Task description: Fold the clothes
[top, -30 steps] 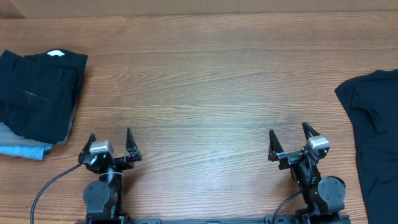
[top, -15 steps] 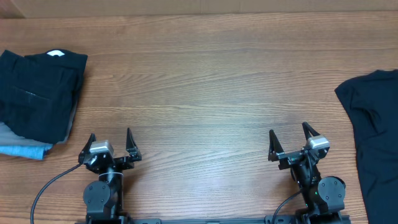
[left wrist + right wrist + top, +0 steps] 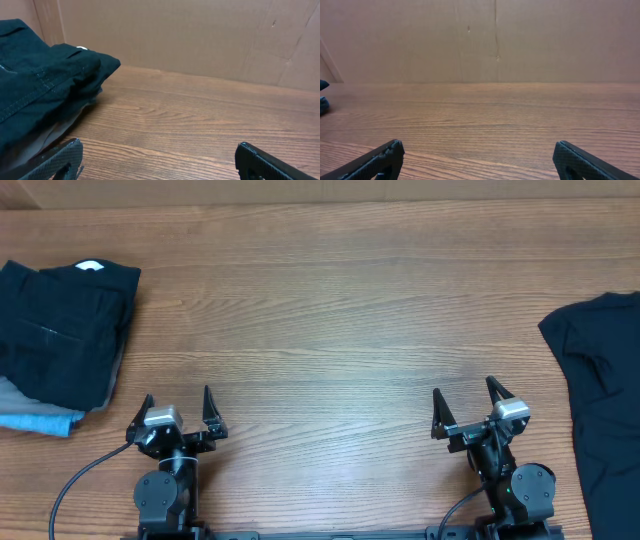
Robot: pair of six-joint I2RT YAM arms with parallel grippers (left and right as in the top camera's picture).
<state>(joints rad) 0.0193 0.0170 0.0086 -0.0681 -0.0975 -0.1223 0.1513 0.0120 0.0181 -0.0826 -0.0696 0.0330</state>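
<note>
Wooden table [image 3: 340,310] bears clothes [image 3: 605,400], cut off, maybe unfolded; left tool [image 3: 178,395], right tool [image 3: 463,387] released.

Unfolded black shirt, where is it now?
The shirt lies on the table at the overhead view's right edge, partly cut off, right of the right gripper.

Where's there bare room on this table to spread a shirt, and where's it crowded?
Bare: the middle of the table, between the folded black stack at left and the loose black garment at right. Crowded: both side edges, and the near edge by the left tool and right tool.
</note>
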